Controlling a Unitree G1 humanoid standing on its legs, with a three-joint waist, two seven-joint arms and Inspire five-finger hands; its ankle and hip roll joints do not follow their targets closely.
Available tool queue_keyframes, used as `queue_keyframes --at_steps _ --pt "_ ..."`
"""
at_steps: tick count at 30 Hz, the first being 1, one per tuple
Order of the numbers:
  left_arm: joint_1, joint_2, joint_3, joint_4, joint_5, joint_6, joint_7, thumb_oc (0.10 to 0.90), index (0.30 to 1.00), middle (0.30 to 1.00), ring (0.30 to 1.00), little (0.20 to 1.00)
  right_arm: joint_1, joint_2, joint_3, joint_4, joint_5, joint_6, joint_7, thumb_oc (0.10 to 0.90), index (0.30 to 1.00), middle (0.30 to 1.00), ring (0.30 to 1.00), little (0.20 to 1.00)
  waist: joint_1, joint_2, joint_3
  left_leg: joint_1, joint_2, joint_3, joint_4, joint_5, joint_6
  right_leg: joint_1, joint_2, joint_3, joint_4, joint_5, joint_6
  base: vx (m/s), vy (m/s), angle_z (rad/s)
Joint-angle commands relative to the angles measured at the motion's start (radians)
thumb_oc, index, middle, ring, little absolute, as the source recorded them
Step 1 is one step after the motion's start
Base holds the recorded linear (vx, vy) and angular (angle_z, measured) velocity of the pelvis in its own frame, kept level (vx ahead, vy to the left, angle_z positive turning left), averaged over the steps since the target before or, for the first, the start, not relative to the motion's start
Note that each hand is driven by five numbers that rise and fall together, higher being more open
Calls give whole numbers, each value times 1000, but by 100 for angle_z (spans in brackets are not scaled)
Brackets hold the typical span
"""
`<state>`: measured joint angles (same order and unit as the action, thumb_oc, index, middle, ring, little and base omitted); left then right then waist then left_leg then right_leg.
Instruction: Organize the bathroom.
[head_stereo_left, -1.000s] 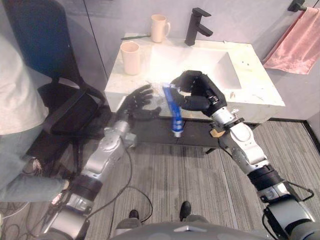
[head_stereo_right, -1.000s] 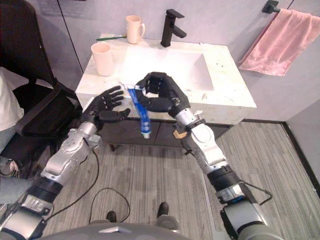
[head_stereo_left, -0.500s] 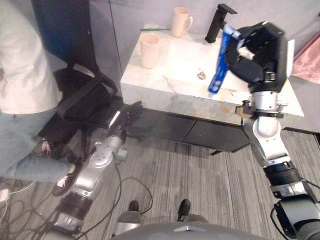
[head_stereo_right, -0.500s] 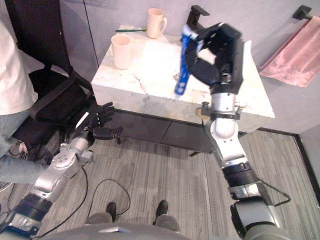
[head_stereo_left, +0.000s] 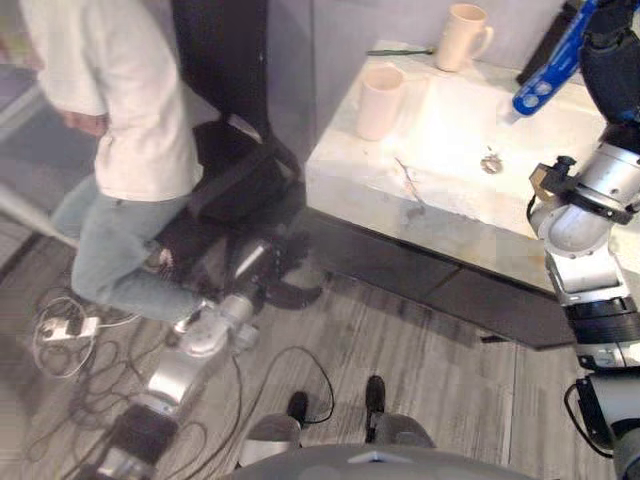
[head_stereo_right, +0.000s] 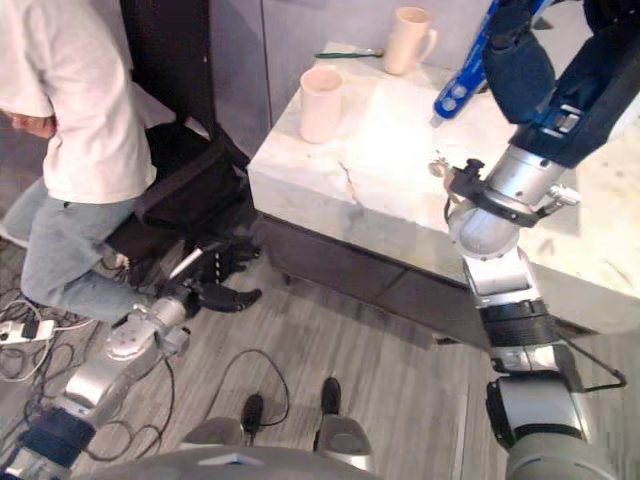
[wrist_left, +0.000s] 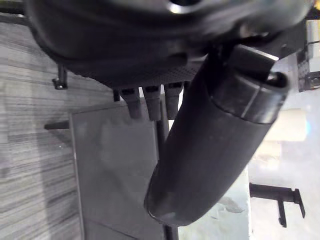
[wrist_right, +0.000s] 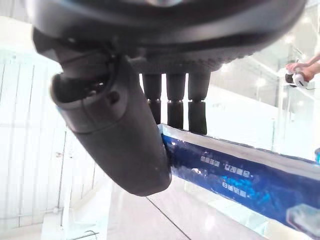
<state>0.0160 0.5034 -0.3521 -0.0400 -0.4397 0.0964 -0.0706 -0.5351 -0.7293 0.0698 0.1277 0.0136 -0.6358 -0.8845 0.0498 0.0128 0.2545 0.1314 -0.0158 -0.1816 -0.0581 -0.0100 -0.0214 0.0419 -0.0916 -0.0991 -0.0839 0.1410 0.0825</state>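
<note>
The right hand (head_stereo_right: 540, 70), pinching the blue toothpaste tube (head_stereo_right: 465, 82), has risen above the sink counter (head_stereo_left: 440, 190) while the open left hand (head_stereo_right: 215, 285) has dropped floorward, indicating one-handed placement ahead.

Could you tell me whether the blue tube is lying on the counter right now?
No, the right hand holds the blue tube up above the counter.

A pale marble vanity counter (head_stereo_left: 360, 170) stands over dark cabinet doors (head_stereo_right: 330, 262) on a grey wood-grain floor (head_stereo_left: 420, 350). Behind it runs a grey wall (head_stereo_right: 300, 25). A black chair (head_stereo_left: 235, 190) stands beside the counter, with a person (head_stereo_left: 120, 130) at it.
</note>
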Motion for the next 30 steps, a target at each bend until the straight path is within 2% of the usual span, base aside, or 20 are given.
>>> queue_keyframes --at_steps 1,4,8,9,12,13,16,17,18,19,20,21,22,23,24,26,28,30 --pt "-67 17 -29 -84 -45 -106 -25 800 900 900 900 900 -214 -96 -13 52 -33 -41 -4 400 300 300 300 300 25 -53 -115 32 -130 -21 62 -143 55 -148 4 35 90 -43 121 270 -204 41" --pt "-28 23 -40 -99 -55 -132 -38 800 900 900 900 900 -235 -111 8 95 2 -55 38 400 300 300 300 300 41 -59 -125 25 -117 7 92 -158 49 -110 13 5 88 -77 101 266 -179 30" --pt "1 23 -68 -123 -61 -157 -40 800 900 900 900 900 -237 -120 10 109 -11 -61 33 400 300 300 300 300 52 -68 -130 11 -107 24 133 -173 40 -74 21 -12 85 -108 84 210 -149 20" --pt "12 18 -91 -133 -63 -167 -46 800 900 900 900 900 -237 -124 12 110 -18 -59 27 400 300 300 300 300 57 -71 -133 9 -102 24 161 -195 34 -58 30 -18 88 -130 75 151 -119 21" --pt "14 12 -126 -140 -72 -170 -45 800 900 900 900 900 -247 -132 18 123 -21 -59 25 400 300 300 300 300 62 -77 -132 -17 -101 31 235 -193 17 -40 36 -29 85 -146 61 194 -142 26" --pt "11 10 -150 -142 -63 -179 -50 800 900 900 900 900 -249 -138 20 132 -18 -61 28 400 300 300 300 300 67 -82 -130 -57 -110 25 316 -150 -1 -26 39 -36 79 -154 49 93 -80 20" --pt "10 10 -166 -147 -54 -190 -55 800 900 900 900 900 -248 -149 24 141 -24 -71 33 400 300 300 300 300 72 -84 -123 -102 -122 23 411 -114 -19 -11 42 -40 78 -164 37 64 -50 15" --pt "10 7 -182 -156 -42 -196 -69 800 900 900 900 900 -240 -164 25 136 -32 -66 29 400 300 300 300 300 71 -90 -113 -168 -134 48 550 -77 -38 -4 39 -45 84 -169 23 93 -68 27" --pt "9 6 -189 -158 -34 -198 -78 800 900 900 900 900 -228 -169 16 126 -36 -58 24 400 300 300 300 300 71 -96 -104 -214 -133 71 611 -73 -44 -1 34 -58 93 -169 19 104 -71 68" --pt "2 7 -199 -153 -35 -199 -81 800 900 900 900 900 -211 -171 2 119 -40 -57 19 400 300 300 300 300 70 -99 -98 -245 -116 91 617 -85 -40 5 31 -72 99 -173 17 131 -37 66" --pt "-7 11 -203 -143 -51 -198 -97 800 900 900 900 900 -193 -171 -12 122 -50 -62 22 400 300 300 300 300 66 -99 -90 -254 -80 125 558 -106 -32 22 33 -87 104 -186 16 321 52 60" --pt "-25 21 -217 -134 -55 -196 -121 800 900 900 900 900 -185 -169 -12 150 -91 -66 6 400 300 300 300 300 54 -79 -86 -219 -5 248 263 -81 -34 62 57 -129 92 -213 24 337 84 22" --pt "-26 22 -222 -134 -56 -195 -125 800 900 900 900 900 -183 -170 -10 150 -98 -61 0 400 300 300 300 300 53 -77 -85 -215 -1 264 233 -66 -34 68 58 -136 88 -215 26 388 137 54" --pt "-26 27 -240 -130 -48 -199 -147 800 900 900 900 900 -156 -185 -22 142 -123 -48 -31 400 300 300 300 300 43 -62 -80 -221 22 332 150 5 -44 86 71 -168 93 -232 28 189 77 80" --pt "-26 29 -245 -129 -47 -201 -149 800 900 900 900 900 -142 -189 -29 137 -132 -48 -42 400 300 300 300 300 42 -63 -79 -227 21 333 158 9 -44 86 68 -173 97 -235 28 208 97 94" --pt "-27 36 -262 -131 -52 -206 -131 800 900 900 900 900 -124 -199 -40 134 -123 -68 -44 400 300 300 300 300 44 -68 -86 -212 -11 277 136 -10 -27 81 52 -170 94 -230 39 143 97 26" --pt "-34 40 -268 -123 -54 -199 -126 800 900 900 900 900 -138 -201 -50 154 -99 -81 -21 400 300 300 300 300 42 -59 -102 -163 -15 290 82 -15 -15 70 30 -201 126 -244 52 133 113 -34" --pt "-35 54 -269 -132 -58 -181 -119 800 900 900 900 900 -138 -213 -61 176 -67 -103 0 400 300 300 300 300 37 -44 -112 -113 -10 292 45 -15 -3 35 5 -236 222 -265 69 107 96 -20"
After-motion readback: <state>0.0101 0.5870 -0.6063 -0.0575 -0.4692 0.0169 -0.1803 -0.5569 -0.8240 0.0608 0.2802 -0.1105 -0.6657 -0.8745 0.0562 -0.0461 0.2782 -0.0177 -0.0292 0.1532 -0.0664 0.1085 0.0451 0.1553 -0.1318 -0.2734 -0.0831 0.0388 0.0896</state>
